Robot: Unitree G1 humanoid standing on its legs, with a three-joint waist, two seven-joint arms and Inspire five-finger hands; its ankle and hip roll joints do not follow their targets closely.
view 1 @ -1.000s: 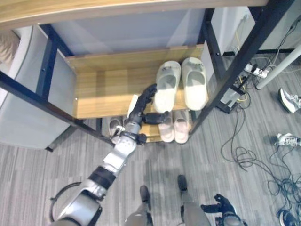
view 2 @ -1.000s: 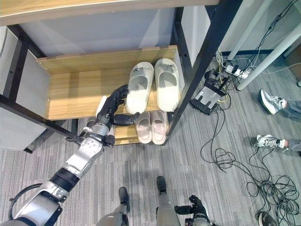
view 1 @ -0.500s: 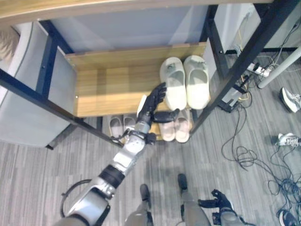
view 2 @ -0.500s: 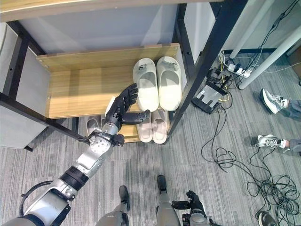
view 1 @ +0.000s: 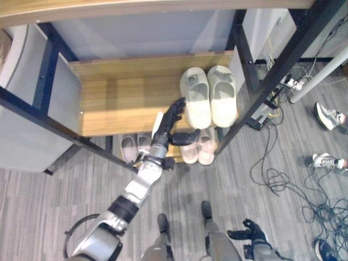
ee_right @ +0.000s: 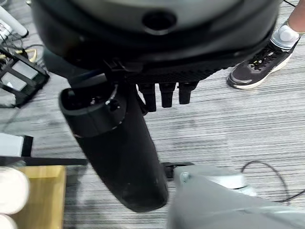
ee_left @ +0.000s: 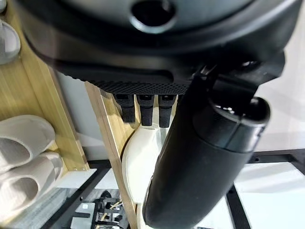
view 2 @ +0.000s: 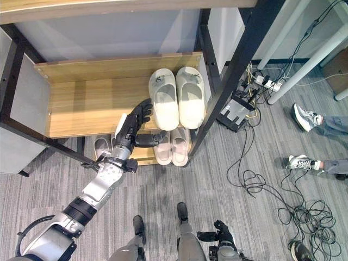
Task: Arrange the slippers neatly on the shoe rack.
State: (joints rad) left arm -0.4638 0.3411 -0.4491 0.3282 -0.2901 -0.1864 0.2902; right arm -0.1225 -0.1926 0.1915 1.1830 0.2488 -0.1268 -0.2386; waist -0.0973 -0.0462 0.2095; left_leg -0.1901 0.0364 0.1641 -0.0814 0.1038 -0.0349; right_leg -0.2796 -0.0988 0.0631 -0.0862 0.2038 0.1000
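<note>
A pair of cream slippers, the left one and the right one, lies side by side, toes to the back, at the right end of the wooden shoe rack shelf. My left hand is open at the shelf's front edge. Its straight fingers point at the left slipper's outer side, touching it or nearly so, and the thumb sticks out towards the lower shelf. My right hand hangs open low over the floor.
On the lower shelf lie a pink pair and a grey pair. Black frame posts flank the rack. Cables and a power strip lie on the floor to the right, by a person's sneakers.
The left cream slipper, angled a second ago, has been pushed right and straightened against its mate. My left hand has followed it and now rests at its side. The camera has shifted slightly.
</note>
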